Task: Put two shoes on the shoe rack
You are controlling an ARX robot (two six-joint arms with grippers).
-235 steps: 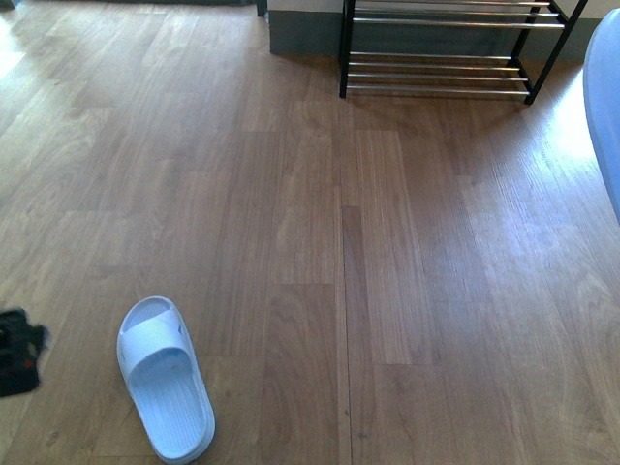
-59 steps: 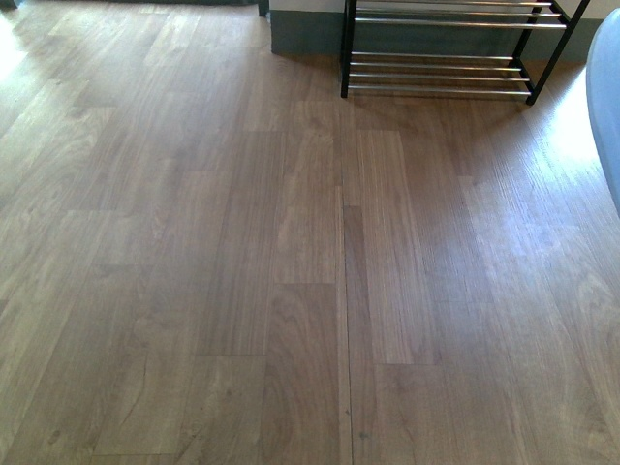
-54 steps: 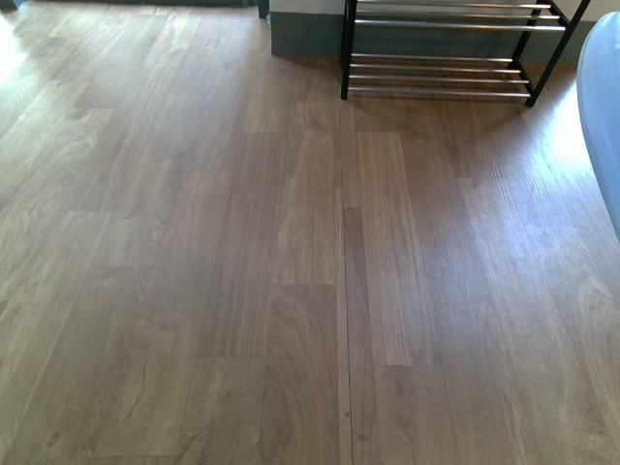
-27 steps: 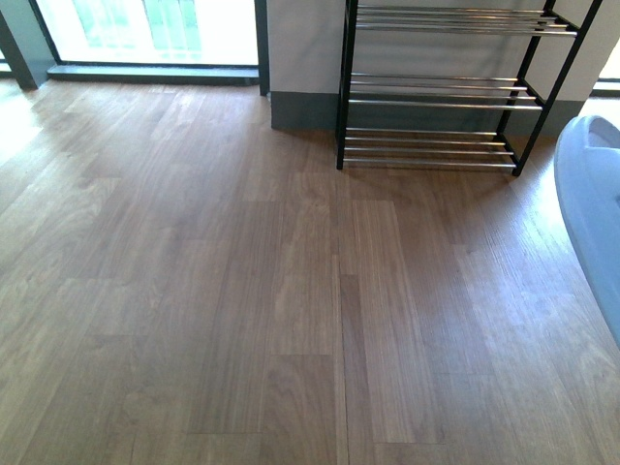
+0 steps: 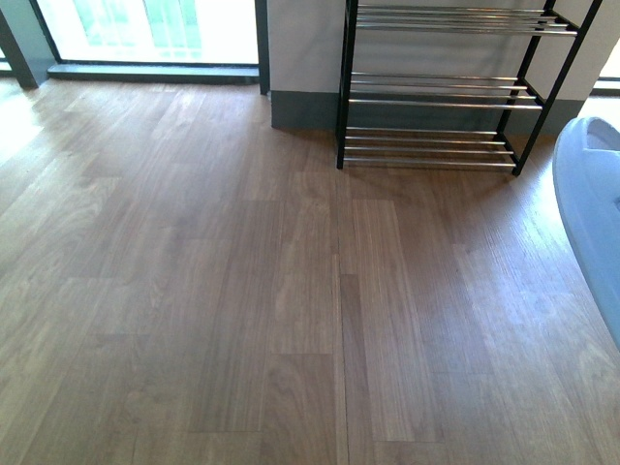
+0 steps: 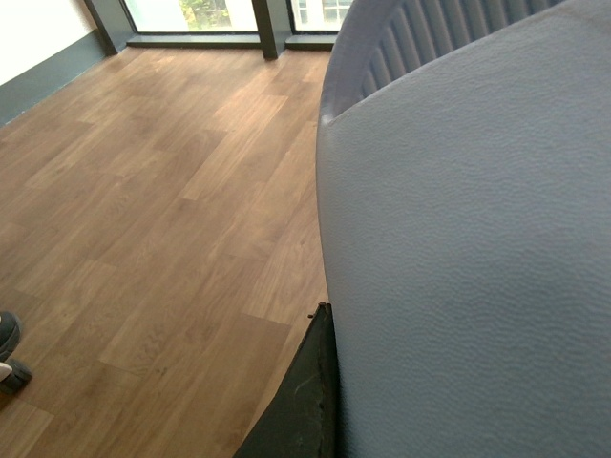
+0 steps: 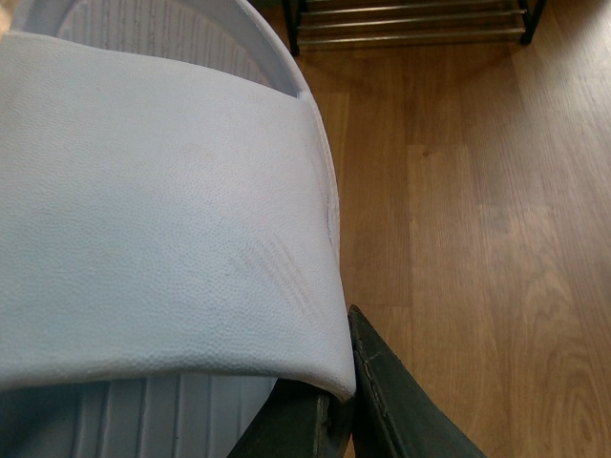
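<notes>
Left claw point(image 6: 320, 386) gripping first sandal point(image 6: 458, 239), right claw point(image 7: 336, 420) gripping second sandal point(image 7: 162, 219), both hanging above floor point(image 5: 242, 291); rack point(image 5: 436, 97) ahead holding no shoes, placing remaining.

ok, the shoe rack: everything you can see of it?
The shoe rack is an open tiered frame: black side uprights, shiny chrome bars as shelves. Three tiers show in the front view; the top is cropped. It stands upright on the wood floor, before the pale wall with grey skirting, right of the window. Visible shelves are bare; whether it touches the wall is unclear.
</notes>
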